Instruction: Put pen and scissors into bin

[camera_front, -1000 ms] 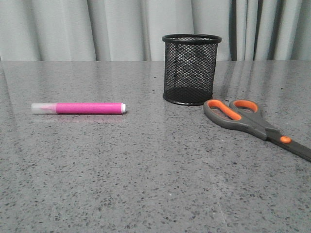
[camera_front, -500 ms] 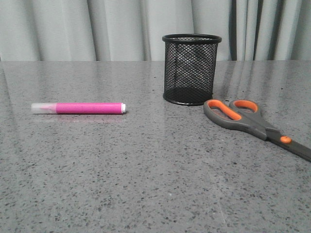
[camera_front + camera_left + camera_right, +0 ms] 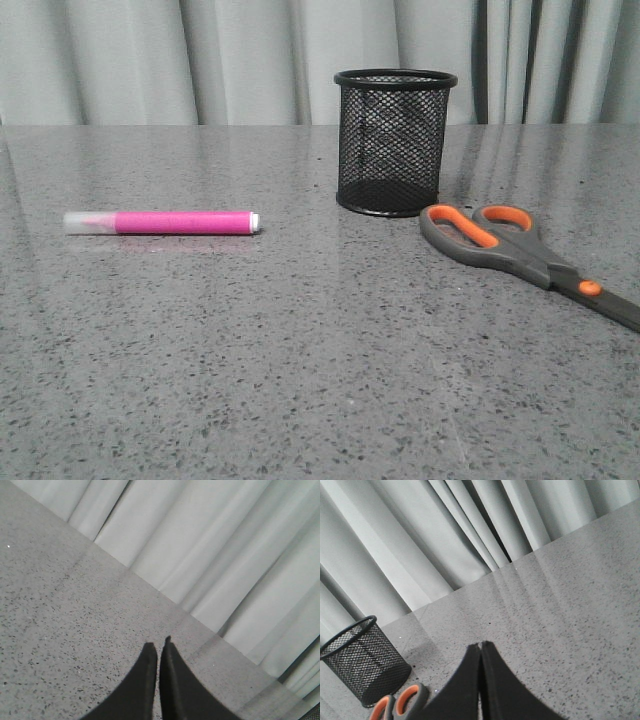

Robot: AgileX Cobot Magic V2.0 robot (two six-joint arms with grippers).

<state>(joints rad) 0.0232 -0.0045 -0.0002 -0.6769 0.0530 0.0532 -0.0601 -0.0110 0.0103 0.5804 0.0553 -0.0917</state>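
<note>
Running off frame: scissors [image 3: 520, 250] blade tips; both jaws closed, empty.

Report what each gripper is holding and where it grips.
Nothing is held. Left gripper and right gripper are shut on nothing; pen and scissors lie on the table.

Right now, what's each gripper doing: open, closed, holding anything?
Left gripper: closed, fingers together, holding nothing.
Right gripper: closed, fingers together, holding nothing.
</note>
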